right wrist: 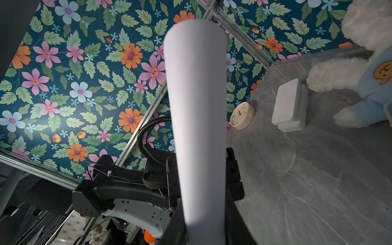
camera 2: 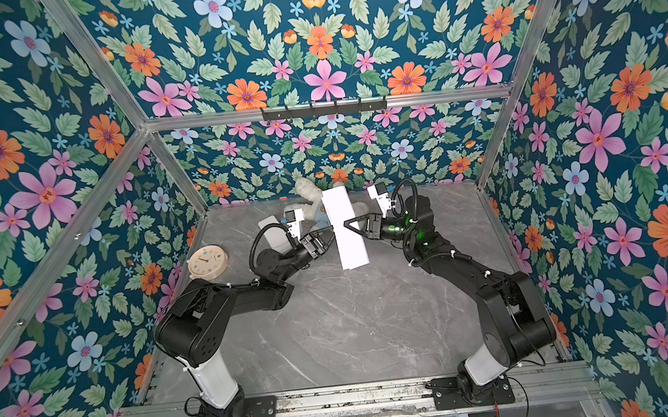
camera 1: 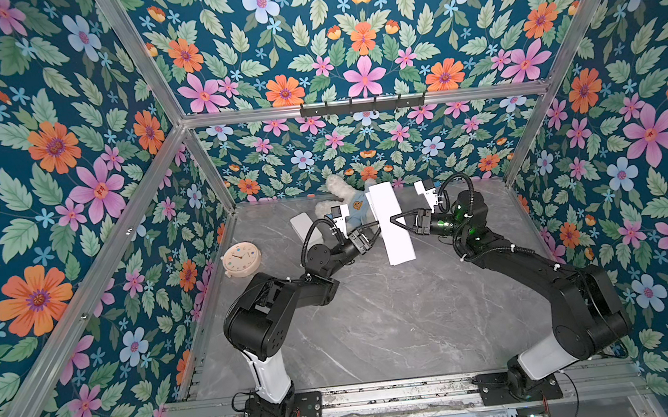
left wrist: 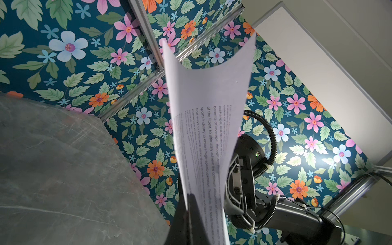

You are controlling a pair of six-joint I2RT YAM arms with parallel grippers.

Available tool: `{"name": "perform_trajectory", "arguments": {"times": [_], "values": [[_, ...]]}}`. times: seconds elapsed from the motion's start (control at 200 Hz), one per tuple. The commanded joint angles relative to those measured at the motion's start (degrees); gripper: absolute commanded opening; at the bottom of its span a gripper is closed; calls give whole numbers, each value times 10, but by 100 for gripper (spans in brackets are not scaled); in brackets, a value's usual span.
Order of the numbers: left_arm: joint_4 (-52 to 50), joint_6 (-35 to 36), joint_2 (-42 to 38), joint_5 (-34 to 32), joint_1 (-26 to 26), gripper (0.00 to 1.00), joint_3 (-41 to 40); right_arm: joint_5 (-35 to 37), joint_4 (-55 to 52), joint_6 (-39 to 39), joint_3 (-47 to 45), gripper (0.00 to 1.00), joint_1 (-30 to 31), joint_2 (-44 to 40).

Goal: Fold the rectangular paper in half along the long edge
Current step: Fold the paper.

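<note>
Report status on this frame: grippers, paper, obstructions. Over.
Left gripper shut on the paper. Right gripper around its bend, grip unclear. Paper aloft, curled lengthwise, blank face out, no crease yet. Plush toy, box, clock lie apart from it.

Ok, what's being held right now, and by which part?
The paper: the left tool pinches one long side mid-length. The right tool straddles the opposite, curved side; whether it grips is unclear.

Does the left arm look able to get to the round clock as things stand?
Probably, as to reach: the clock lies on the table beside that arm, nothing between. But the left claw is shut on the paper, so it would have to let go first.
</note>
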Motion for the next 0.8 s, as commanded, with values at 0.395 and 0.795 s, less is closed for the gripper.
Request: {"name": "perform_trajectory", "arguments": {"times": [0.395, 0.795], "values": [[12, 11, -15, 19, 0, 0, -1, -22, -77, -43, 21, 26, -3, -2], [17, 8, -11, 20, -1, 0, 0, -25, -57, -27, 21, 23, -3, 4]]}}
